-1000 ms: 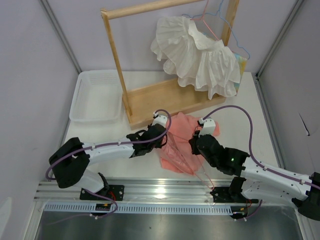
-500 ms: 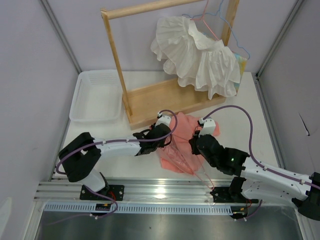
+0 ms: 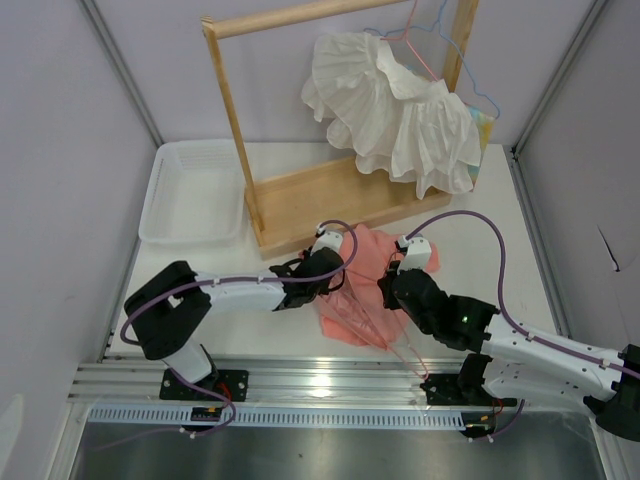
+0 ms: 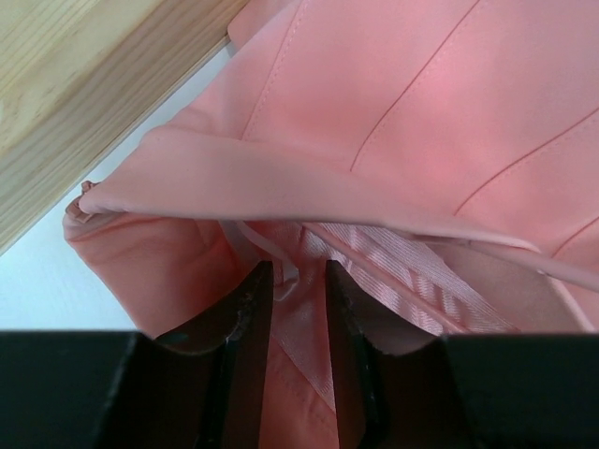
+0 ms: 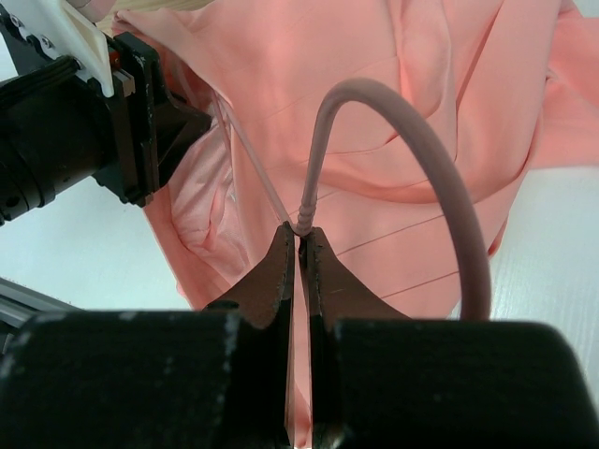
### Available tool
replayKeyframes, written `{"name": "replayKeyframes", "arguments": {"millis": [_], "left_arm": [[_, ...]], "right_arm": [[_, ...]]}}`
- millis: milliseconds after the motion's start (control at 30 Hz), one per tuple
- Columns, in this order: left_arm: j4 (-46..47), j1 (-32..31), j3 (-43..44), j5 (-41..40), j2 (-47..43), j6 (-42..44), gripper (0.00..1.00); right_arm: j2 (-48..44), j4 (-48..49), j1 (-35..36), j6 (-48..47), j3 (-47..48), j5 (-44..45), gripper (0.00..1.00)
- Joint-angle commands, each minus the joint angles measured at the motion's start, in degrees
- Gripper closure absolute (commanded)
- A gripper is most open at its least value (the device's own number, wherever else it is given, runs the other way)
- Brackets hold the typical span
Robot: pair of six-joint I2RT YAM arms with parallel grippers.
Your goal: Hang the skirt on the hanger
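Pale lilac walls (image 3: 60,150) around a white table (image 3: 500,230), wooden garment rack (image 3: 235,110) at the back.

Hanger (image 5: 449,182): frame hidden under the skirt (image 5: 374,37), a few thin strands alone being seen; the hook's far end is lost behind the housing of the right gripper (image 5: 301,238). Skirt: cut off at the top and right edges of the right wrist view, and partly covered by both grippers from above. Left gripper (image 4: 298,276): whether cloth is pinched or merely straddled cannot be told; the lower left wrist view is blocked by its housing. Right arm (image 3: 560,350): cut off at the right edge. Rack (image 3: 233,130): right post cut off above and partly hidden by the white garment (image 3: 400,100).
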Motion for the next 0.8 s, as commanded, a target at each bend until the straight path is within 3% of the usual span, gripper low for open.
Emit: {"name": "replayKeyframes", "arguments": {"millis": [0,433,567,700,767], "left_arm": [[1.75,0.8,0.86,-1.19,0.72,-0.63,0.66],[5.8,2.64,0.33,2.5,4.49,-2.13,0.72],[5.62,2.73,-0.11,2.68,3.71,-2.74,0.81],[4.3,2.73,-0.2,2.76,0.46,-2.39,1.0],[3.86,2.73,0.06,3.29,-2.51,-1.96,1.0]], "right_arm": [[-0.25,-0.01,0.14,0.4,0.78,2.6,1.0],[-0.6,-0.19,0.05,0.49,0.26,2.69,1.0],[-0.86,-0.37,0.05,0.4,0.26,2.69,1.0],[-1.39,-0.54,0.05,0.32,0.26,2.69,1.0],[-1.39,-0.54,0.05,0.23,0.34,2.69,1.0]]}}
